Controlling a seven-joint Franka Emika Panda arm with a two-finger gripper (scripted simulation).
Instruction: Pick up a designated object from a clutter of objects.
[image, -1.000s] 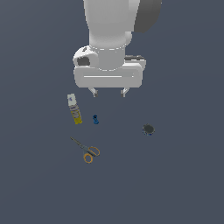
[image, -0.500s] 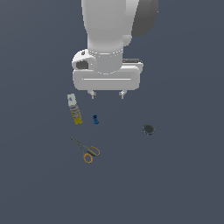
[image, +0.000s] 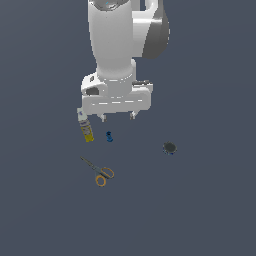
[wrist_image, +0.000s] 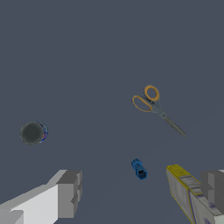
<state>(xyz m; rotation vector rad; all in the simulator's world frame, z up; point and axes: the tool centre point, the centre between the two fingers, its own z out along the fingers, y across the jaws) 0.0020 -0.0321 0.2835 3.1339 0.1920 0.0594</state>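
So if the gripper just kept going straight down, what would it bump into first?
Probably the little blue spool. The open gripper points down, and the wrist view shows the spool between its fingers. The yellow bottle sits very near one finger, so that could get touched too; depth is hard to judge.

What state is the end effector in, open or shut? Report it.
Open. In the wrist view the end effector has its two fingers set wide apart, with the blue spool lying between them on the floor, ungripped.
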